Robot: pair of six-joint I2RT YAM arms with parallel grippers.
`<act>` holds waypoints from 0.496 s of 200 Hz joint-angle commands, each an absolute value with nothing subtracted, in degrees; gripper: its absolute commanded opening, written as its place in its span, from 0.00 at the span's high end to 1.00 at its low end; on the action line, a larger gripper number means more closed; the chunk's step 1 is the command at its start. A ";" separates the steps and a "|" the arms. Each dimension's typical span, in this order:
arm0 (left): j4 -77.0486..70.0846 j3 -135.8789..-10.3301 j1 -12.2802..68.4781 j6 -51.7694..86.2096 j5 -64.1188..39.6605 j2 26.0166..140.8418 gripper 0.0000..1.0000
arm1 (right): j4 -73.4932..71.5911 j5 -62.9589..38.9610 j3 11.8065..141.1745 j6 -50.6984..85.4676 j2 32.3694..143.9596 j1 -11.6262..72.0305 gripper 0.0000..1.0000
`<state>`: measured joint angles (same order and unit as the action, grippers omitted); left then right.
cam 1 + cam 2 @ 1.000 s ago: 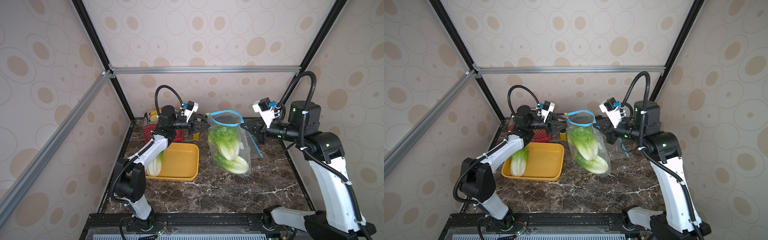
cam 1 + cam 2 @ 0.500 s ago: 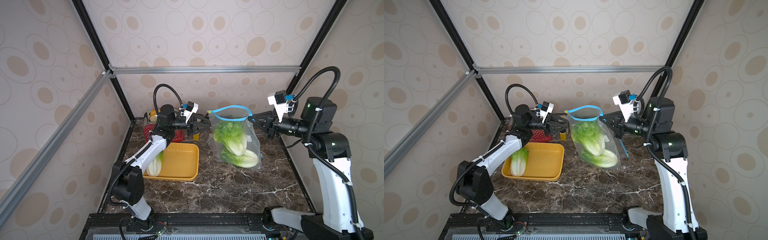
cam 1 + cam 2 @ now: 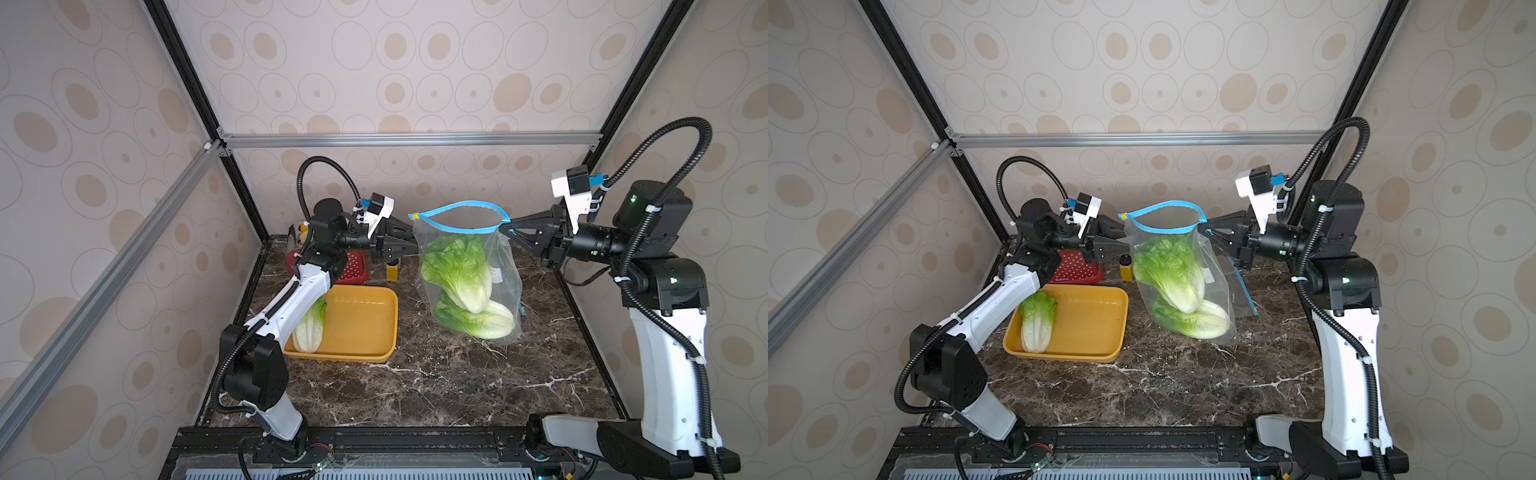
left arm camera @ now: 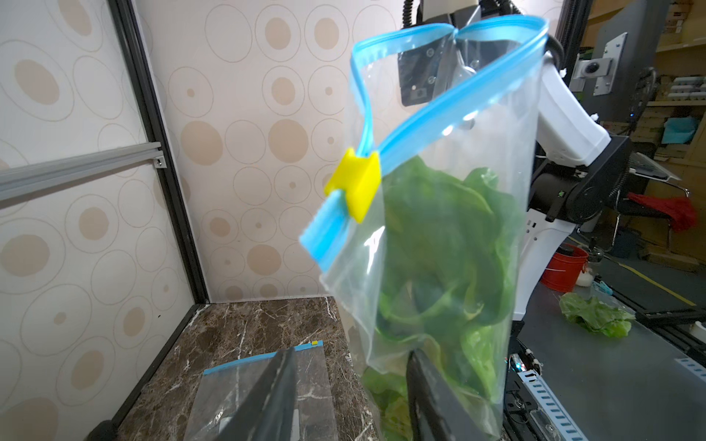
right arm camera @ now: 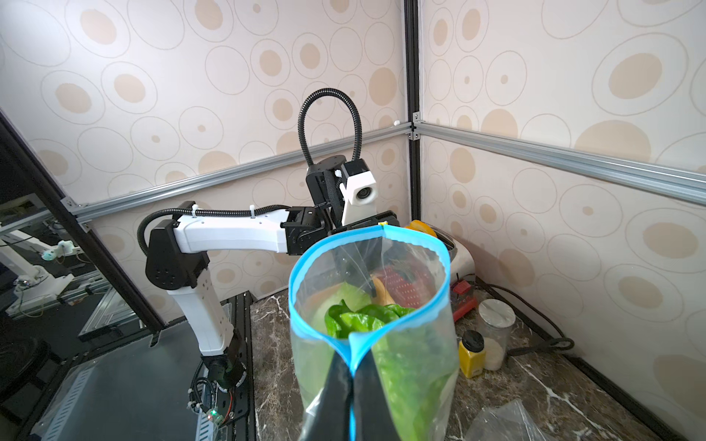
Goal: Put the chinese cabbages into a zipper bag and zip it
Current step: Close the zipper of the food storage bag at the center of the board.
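Note:
A clear zipper bag with a blue zip rim hangs above the table, its mouth gaping. Two chinese cabbages lie inside, one upright over one at the bottom. A third chinese cabbage lies in the yellow tray. My right gripper is shut on the rim's right end. My left gripper stands open at the rim's left end, just below the yellow slider, and holds nothing. In the left wrist view, the bag's side hangs just past the spread fingertips.
A red basket and a yellow spice jar stand behind the tray. A clear lidded jar stands by the back wall. A spare flat zipper bag lies on the marble at the back right.
My right arm has drawn back to the right and risen, lifting the bag's mouth and carrying the bag slightly right. My left gripper's jaws have spread a little wider.

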<state>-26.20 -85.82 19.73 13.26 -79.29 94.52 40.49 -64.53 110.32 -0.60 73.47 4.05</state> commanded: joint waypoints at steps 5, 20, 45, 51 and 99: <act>-25.83 -88.47 20.50 11.05 -83.48 93.51 0.52 | 34.69 -68.04 111.85 2.07 73.71 3.61 1.00; -21.07 -88.94 21.38 7.06 -83.87 92.60 0.53 | 32.34 -68.31 111.07 3.45 73.58 3.66 1.00; -9.80 -91.31 22.09 -1.93 -85.60 91.79 0.54 | 32.03 -68.28 111.05 3.36 73.57 3.61 1.00; -7.66 -91.91 22.13 -3.65 -85.76 91.69 0.54 | 32.00 -68.29 110.97 3.36 73.63 3.63 1.00; -6.55 -95.36 22.09 -3.08 -84.08 92.18 0.57 | 32.74 -68.47 107.93 1.54 72.38 3.28 1.00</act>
